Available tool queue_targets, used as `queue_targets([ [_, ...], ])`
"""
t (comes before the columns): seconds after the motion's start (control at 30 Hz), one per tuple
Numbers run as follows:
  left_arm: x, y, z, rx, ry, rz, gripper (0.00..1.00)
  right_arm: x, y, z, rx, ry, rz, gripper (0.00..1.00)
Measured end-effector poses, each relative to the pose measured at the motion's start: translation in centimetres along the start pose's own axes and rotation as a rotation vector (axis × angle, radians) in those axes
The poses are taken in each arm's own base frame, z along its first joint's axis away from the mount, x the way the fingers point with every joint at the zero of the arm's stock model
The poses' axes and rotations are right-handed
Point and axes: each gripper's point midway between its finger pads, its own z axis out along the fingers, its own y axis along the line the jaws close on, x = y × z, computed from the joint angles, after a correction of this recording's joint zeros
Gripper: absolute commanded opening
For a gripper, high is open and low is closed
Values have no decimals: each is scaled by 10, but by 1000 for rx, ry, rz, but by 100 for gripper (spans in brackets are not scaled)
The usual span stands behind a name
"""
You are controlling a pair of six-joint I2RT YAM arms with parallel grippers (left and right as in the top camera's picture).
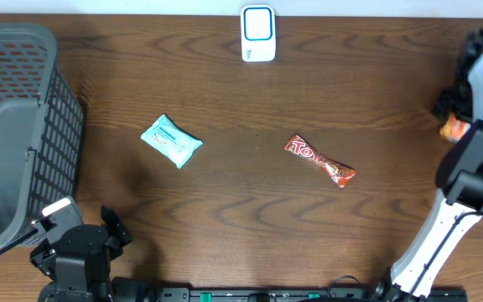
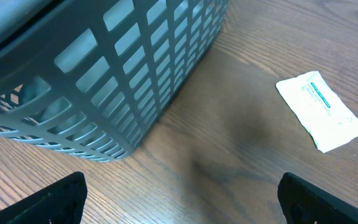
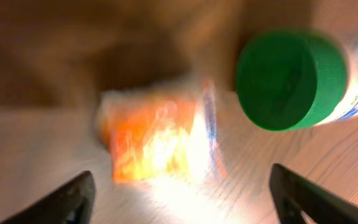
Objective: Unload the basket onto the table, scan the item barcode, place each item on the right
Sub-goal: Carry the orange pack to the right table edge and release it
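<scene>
The right fingers (image 3: pixel 67 202), spread wide, hover over the orange plastic packet (image 3: pixel 154 137), which lies on the wooden table (image 1: pixel 225 210) beside a green-capped bottle (image 3: pixel 291 81), apparently having just released it, while the left fingers (image 2: pixel 42 205), equally wide, idle near the grey mesh basket (image 2: pixel 135 62).

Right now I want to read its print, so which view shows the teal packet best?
The left wrist view: the teal packet fills more of the frame, lying flat with its teal print lines visible, though too fine to read. Overhead shows the teal packet whole but small. The right wrist view misses it.
</scene>
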Motion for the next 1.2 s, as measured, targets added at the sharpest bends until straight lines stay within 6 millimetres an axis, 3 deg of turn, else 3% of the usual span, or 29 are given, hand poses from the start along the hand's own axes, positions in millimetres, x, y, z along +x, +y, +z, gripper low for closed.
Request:
queue_targets([
  [0.07,0,0,0,0,0,0,98,2,-10,10,-15,30,32,99],
  [0.2,0,0,0,0,0,0,98,-5,-14,-3,-109,44,74,99],
  [0.33,0,0,0,0,0,0,98,-21,-3,-63,-294,-9,91,97],
  [0.43,0,0,0,0,0,0,98,-15,9,-108,-414,-30,45,92],
  [0.6,0,0,0,0,0,0,98,20,46,-173,-490,-68,-129,87],
  [0.7,0,0,0,0,0,0,98,56,88,-204,-487,-73,-282,88],
  [0.83,0,0,0,0,0,0,98,94,136,-226,-542,-60,-436,87],
  [0.97,0,0,0,0,1,0,98,134,171,-233,-647,41,-534,87],
  [1.0,0,0,0,-1,2,1,98,144,177,-230,-671,85,-547,82],
  [1.2,1,0,0,-1,3,1,98,187,184,-192,-606,272,-609,80],
])
